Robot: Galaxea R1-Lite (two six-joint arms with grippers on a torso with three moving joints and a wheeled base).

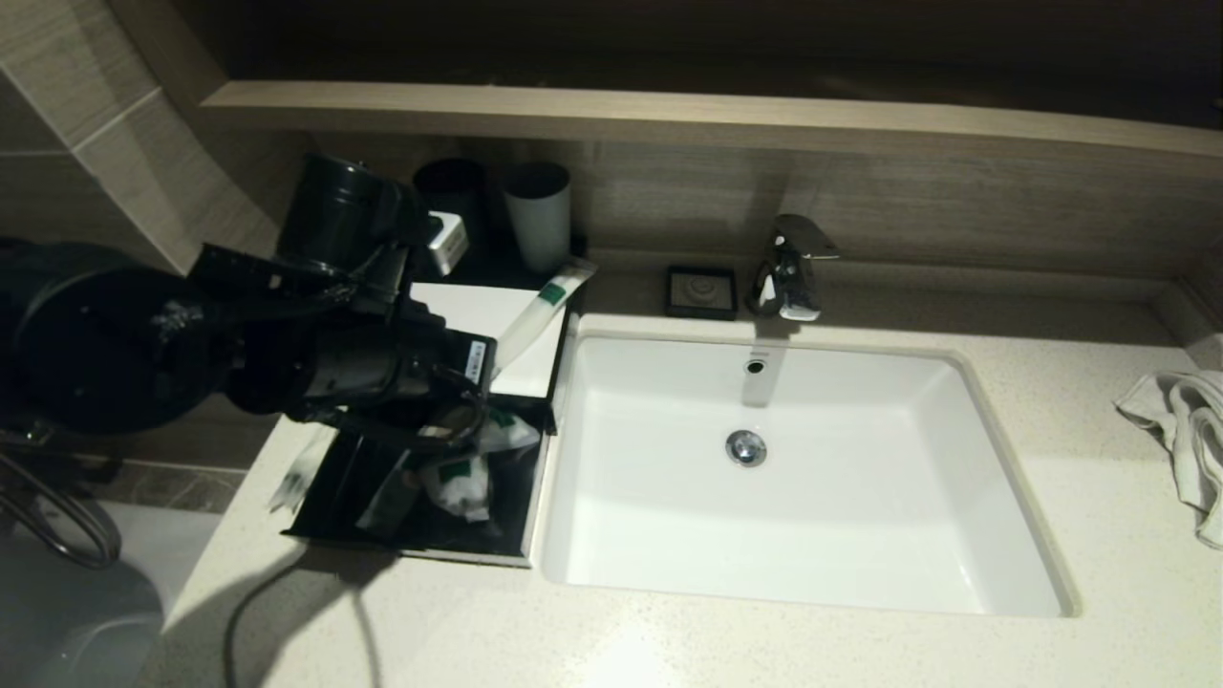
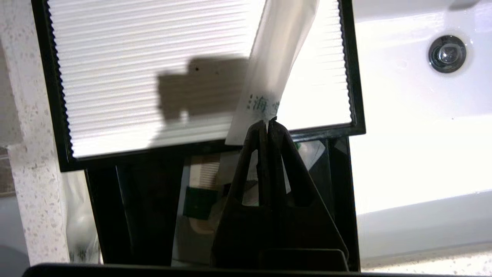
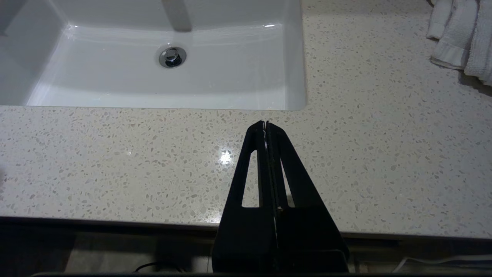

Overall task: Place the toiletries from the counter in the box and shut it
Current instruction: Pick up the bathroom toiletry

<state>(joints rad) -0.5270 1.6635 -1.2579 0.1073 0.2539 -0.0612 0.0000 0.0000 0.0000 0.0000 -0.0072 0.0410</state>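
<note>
The black box (image 1: 320, 521) stands open on the counter left of the sink, with several wrapped toiletries (image 1: 459, 483) inside. Its drawer is pulled out from under the white ribbed top. My left gripper (image 1: 492, 368) hovers over the top's front edge and is shut on the end of a long white packet (image 1: 540, 308) with a green band, which lies slanted across the top. In the left wrist view the fingertips (image 2: 268, 123) pinch the packet (image 2: 276, 57) above the top (image 2: 134, 77). A clear packet (image 2: 80, 231) lies on the counter beside the box. My right gripper (image 3: 266, 124) is shut and empty over the counter's front edge.
The white sink (image 1: 793, 459) with a chrome tap (image 1: 788, 268) fills the middle. Two cups (image 1: 537, 215) stand behind the box, next to a small black dish (image 1: 702, 290). A white towel (image 1: 1190, 430) lies at the far right. A wooden shelf runs along the back.
</note>
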